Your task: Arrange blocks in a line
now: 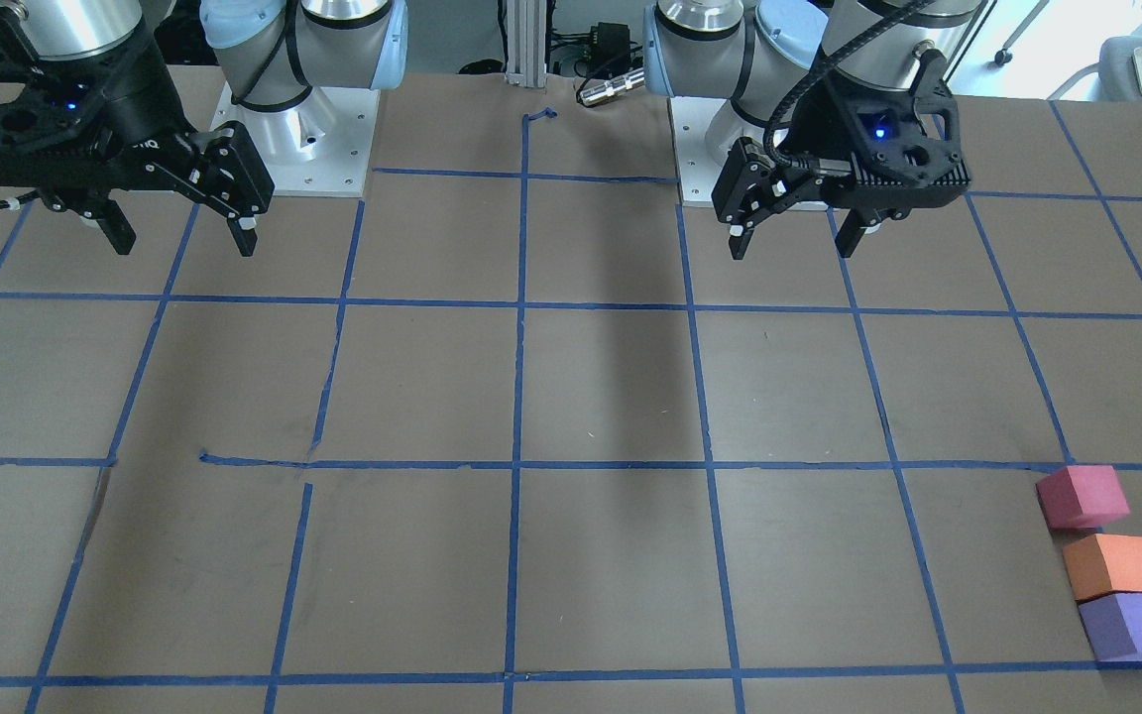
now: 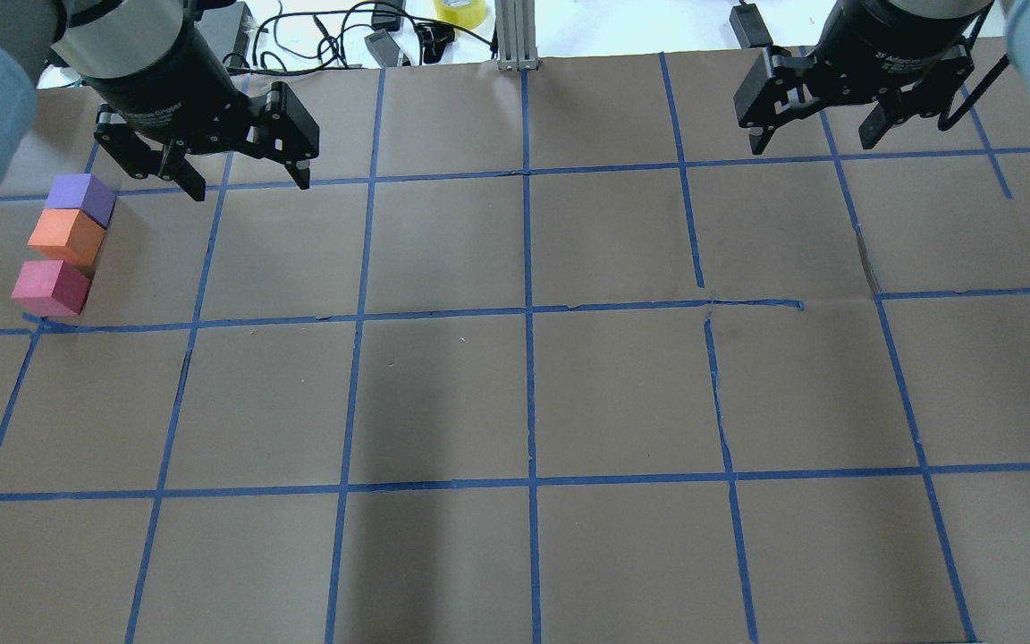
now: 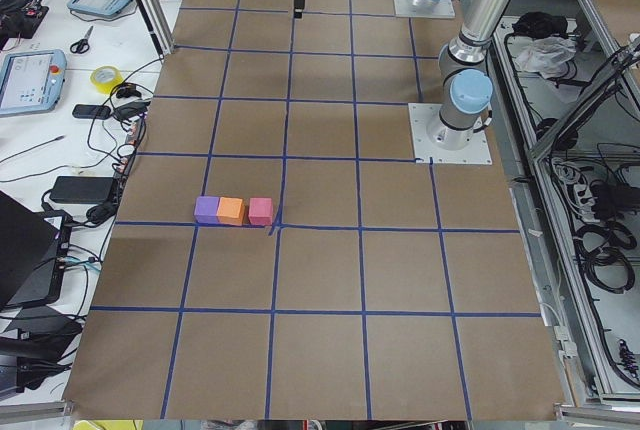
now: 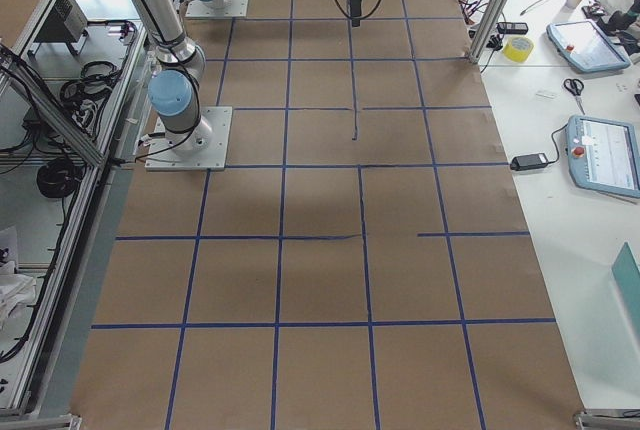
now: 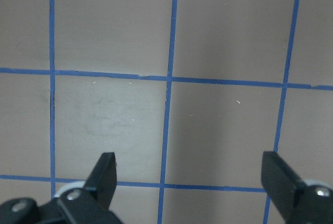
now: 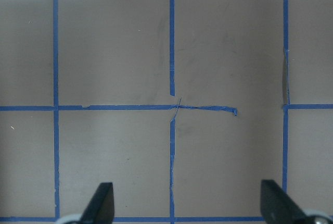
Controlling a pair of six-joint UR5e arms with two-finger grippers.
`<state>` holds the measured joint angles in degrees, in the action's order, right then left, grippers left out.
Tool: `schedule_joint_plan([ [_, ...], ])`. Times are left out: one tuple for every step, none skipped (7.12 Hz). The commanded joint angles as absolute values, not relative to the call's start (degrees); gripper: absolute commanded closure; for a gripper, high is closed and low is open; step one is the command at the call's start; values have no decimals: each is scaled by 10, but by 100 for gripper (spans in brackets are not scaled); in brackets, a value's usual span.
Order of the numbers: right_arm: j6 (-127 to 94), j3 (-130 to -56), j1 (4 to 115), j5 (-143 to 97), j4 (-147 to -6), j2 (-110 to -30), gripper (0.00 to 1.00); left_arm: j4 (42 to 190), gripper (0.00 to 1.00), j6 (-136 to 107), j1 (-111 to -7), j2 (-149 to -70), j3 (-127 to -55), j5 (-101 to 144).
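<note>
Seeing three matte foam cubes in a row at the left edge of the surface: purple block farthest from the robot, touching orange block, pinkish-red block just beside that, its corner at a blue tape crossing. White lettering on both claw bodies, too small to read. Left claw spread wide, empty, hanging high above the table; right claw also wide, empty, well apart. Yellow tape roll and cables past the far edge.

Purple block, orange block, pinkish-red block sit aligned, perhaps touching.
</note>
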<state>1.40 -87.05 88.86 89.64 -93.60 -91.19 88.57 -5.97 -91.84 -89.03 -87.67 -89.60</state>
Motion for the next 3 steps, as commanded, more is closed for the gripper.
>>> schedule_joint_plan([
  [14,-871,889,896,-936,-912,0,888,0,-60,-918,-884,-882,-895],
  [14,-871,889,896,-936,-911,0,888,0,-60,-918,-883,-882,-896],
  [14,-871,889,896,-936,-911,0,888,0,-60,-918,-883,-882,-896],
])
